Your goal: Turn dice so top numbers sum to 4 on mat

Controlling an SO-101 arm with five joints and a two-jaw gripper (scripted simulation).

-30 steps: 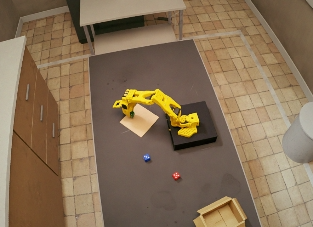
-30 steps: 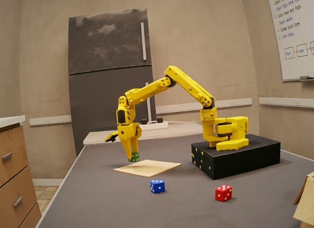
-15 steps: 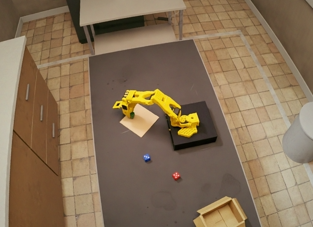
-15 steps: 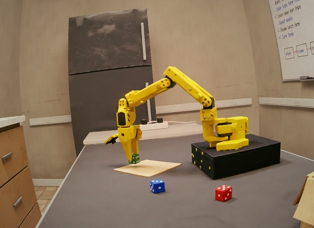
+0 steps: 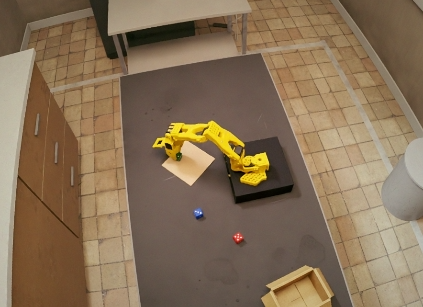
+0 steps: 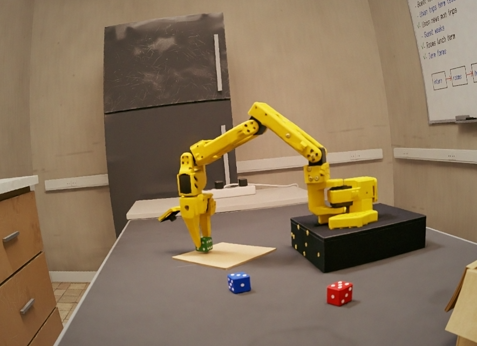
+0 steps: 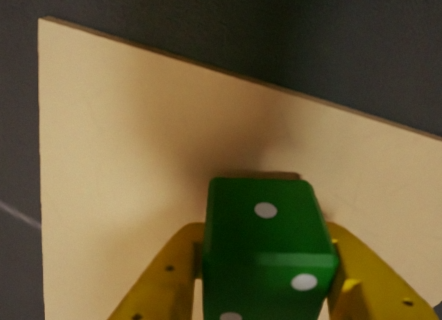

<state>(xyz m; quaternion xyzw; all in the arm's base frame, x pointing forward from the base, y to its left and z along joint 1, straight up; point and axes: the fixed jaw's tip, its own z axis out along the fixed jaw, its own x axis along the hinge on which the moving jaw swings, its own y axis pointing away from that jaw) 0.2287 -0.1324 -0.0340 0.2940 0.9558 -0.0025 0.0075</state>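
pincer (image 6: 203, 240): nearly closed, clamped on green die (image 6: 205, 244) | green die: low over mat (image 6: 231, 255) corner; blue die (image 6: 239, 282), red die (image 6: 339, 293): on tabletop (image 6: 270, 315), off mat

The only writing I can find is on the whiteboard (image 6: 443, 53) at the far right wall — blue handwritten lines, roughly "Guest team", "Guest weeks" and "Tere forms", with the header cut off at "Team". Below them sit small boxes; one reads "rooms", the others are too small to be sure.

The rest is pips. The green die (image 7: 267, 243) in my pincer (image 6: 202, 240) shows one pip on one face and two on the next. The blue die (image 5: 198, 213) has three on top — the red die (image 5: 238, 237), nearer and to the right, has five.
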